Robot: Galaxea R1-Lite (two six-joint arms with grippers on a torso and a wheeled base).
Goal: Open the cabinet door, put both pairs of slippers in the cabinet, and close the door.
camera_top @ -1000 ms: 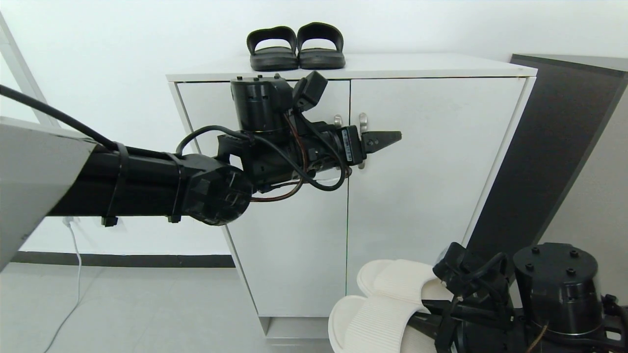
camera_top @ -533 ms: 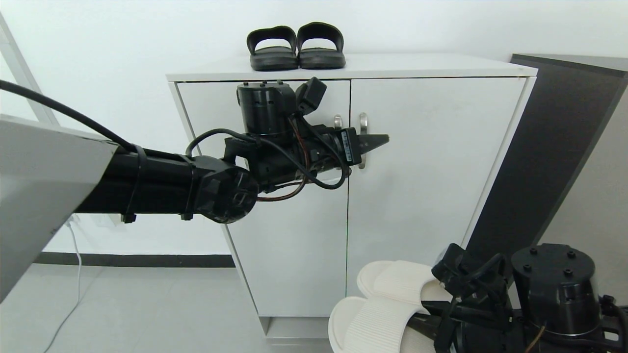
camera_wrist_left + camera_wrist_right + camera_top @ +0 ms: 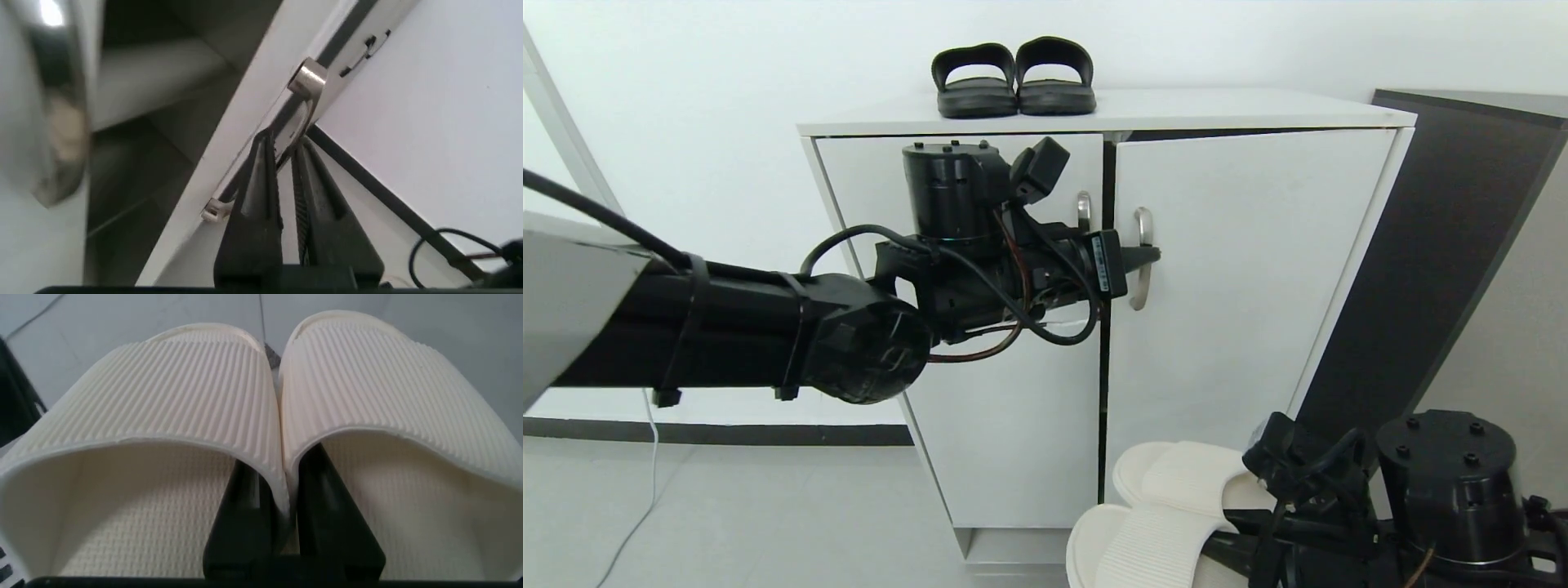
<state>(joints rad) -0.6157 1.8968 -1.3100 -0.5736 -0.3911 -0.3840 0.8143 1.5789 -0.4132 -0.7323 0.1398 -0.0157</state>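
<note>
Two pairs of slippers: the black pair [image 3: 1014, 77] sits on the cabinet [image 3: 1241, 110], the cream pair [image 3: 1156, 498] is pinched tight in the right gripper [image 3: 279, 531] (by both inner sides). The left gripper [image 3: 1150, 256], nearly closed, grips the handle [image 3: 1143, 290] of the right door [image 3: 1250, 286], open a crack. Its label [image 3: 1098, 263] is too small to read.

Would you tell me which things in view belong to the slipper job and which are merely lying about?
Part of the job: cabinet, its right door ajar; door handle, clamped by the left gripper; black slippers on the cabinet top; white slippers, clamped in the right gripper.
Just there: white cable by the wall; dark panel beside the cabinet.
</note>
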